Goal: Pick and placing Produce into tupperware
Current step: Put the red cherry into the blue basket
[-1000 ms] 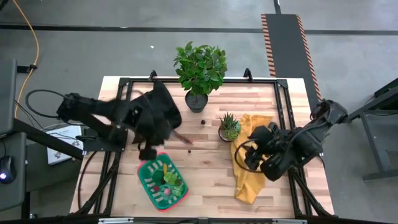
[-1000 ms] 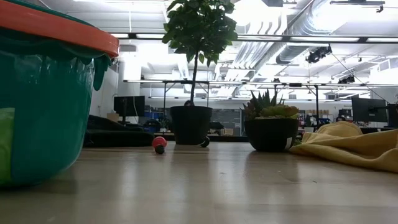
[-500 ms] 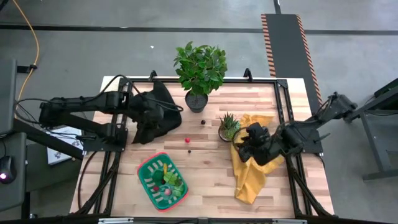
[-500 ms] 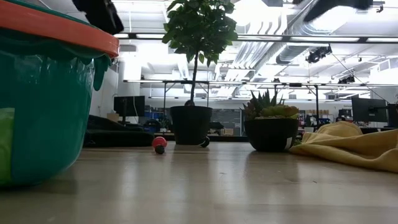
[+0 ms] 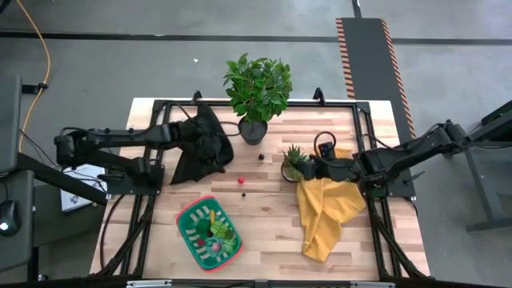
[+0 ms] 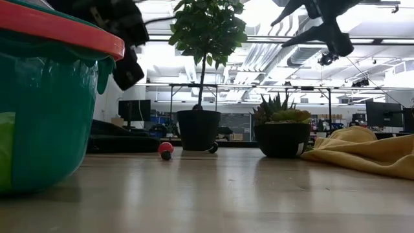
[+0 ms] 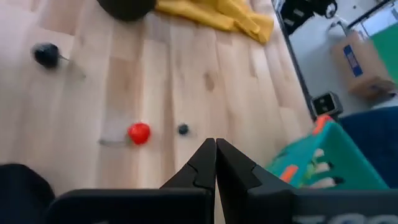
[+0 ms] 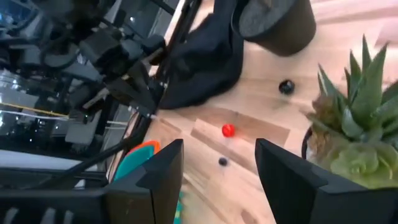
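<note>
1. The green tupperware (image 5: 210, 233) with the red rim is sitting at the near left part of the table (image 5: 264, 216).
2. Some small toy produce (image 5: 220, 230) is lying inside the tupperware, green, pink and yellow bits.
3. A small red toy fruit (image 5: 241, 181) is lying on the bare wood in the middle of the table, a little behind the tupperware.
4. A tiny dark bit (image 5: 243, 193) is lying just beside the red fruit, on its near side.
5. Another small dark ball (image 5: 262, 157) is lying near the pot of the big leafy plant (image 5: 258, 88).
6. The left gripper (image 7: 215, 152) is hanging over the black cloth (image 5: 202, 144) at the far left, with its two fingers pressed together and holding nothing.
7. The right gripper (image 8: 219, 171) is hanging by the small spiky plant (image 5: 295, 162), above the yellow cloth (image 5: 326, 208), with its fingers partly open and holding nothing.
</note>
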You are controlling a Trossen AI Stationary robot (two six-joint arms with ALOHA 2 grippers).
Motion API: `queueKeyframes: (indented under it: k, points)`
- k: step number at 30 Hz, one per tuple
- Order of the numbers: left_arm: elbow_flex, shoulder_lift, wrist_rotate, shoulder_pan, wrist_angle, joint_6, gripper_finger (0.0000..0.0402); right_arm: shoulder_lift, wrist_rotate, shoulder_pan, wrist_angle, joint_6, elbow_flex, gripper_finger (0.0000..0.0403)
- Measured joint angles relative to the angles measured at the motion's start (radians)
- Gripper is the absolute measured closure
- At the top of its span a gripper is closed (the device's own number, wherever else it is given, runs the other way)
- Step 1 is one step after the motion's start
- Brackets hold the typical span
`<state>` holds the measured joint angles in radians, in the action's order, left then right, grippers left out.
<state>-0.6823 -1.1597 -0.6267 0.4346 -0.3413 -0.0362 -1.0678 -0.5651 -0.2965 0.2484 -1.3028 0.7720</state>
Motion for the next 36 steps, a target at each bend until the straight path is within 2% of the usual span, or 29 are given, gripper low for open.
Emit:
queueKeyframes:
  k: [4,13,20,27,36]
  points:
    - [0.012,-0.027,0.005,0.047,0.004,0.146,0.0401,0.014,-0.002,0.030,0.002,0.020,0.002,0.0212]
    - [0.011,-0.116,0.083,0.043,0.036,0.435,0.0395,0.055,0.002,0.062,0.067,0.037,0.002,0.0212]
    - [0.011,-0.129,0.112,0.001,0.104,0.597,0.0342,0.088,0.021,0.061,0.065,0.046,0.002,0.0212]
    - [0.011,-0.181,0.214,-0.090,0.119,0.670,0.0282,0.117,0.021,0.062,0.067,0.044,0.002,0.0212]
    - [0.010,-0.292,0.246,-0.114,0.247,0.631,0.0291,0.135,0.020,0.062,0.074,0.004,0.002,0.0212]
